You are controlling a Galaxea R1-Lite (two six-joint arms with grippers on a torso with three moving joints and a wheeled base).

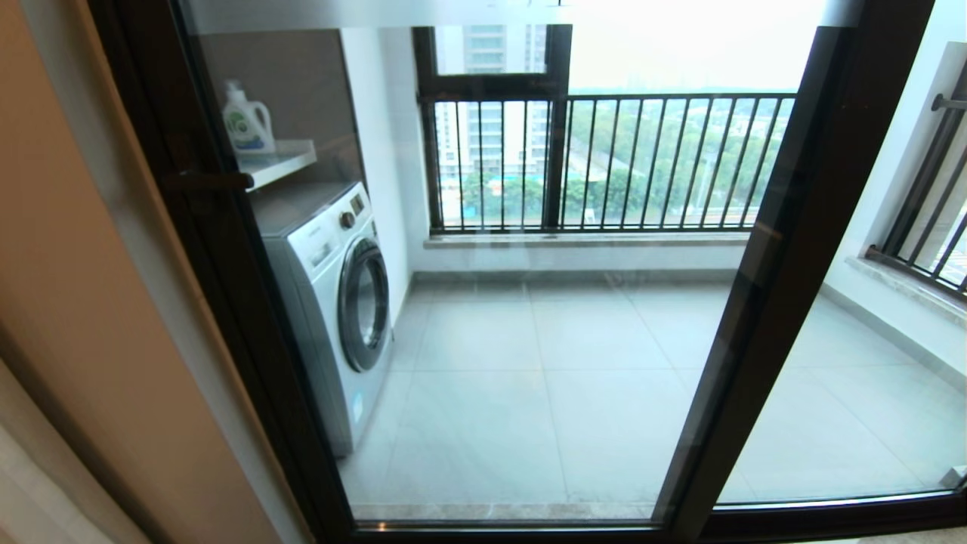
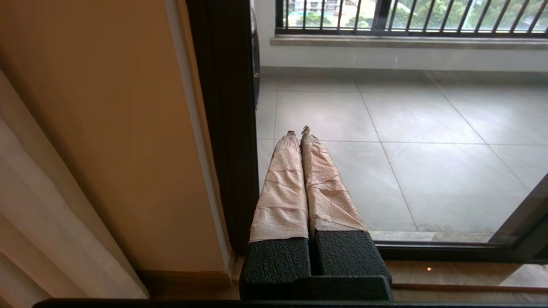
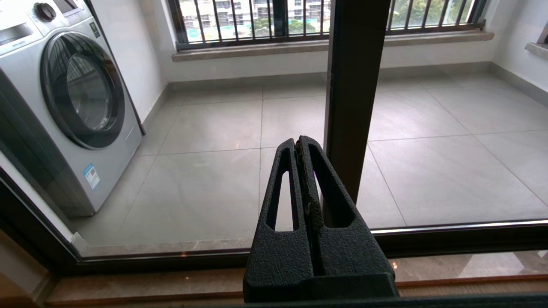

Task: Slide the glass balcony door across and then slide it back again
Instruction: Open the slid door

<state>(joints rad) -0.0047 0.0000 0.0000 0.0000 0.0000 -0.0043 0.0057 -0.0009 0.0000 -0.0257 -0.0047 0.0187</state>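
in front of the robot the glass balcony door [image 1: 529,317] stands shut across the opening, its handle [image 1: 208,180] on the left stile beside the washing machine [image 1: 332,302], while the left gripper [image 2: 298,130] and right gripper [image 3: 299,143] hang low before the glass, jaws pressed together, holding nothing.

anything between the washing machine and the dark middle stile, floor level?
Bare floor tiles only, between the washing machine and the stile; seen in the right wrist view.
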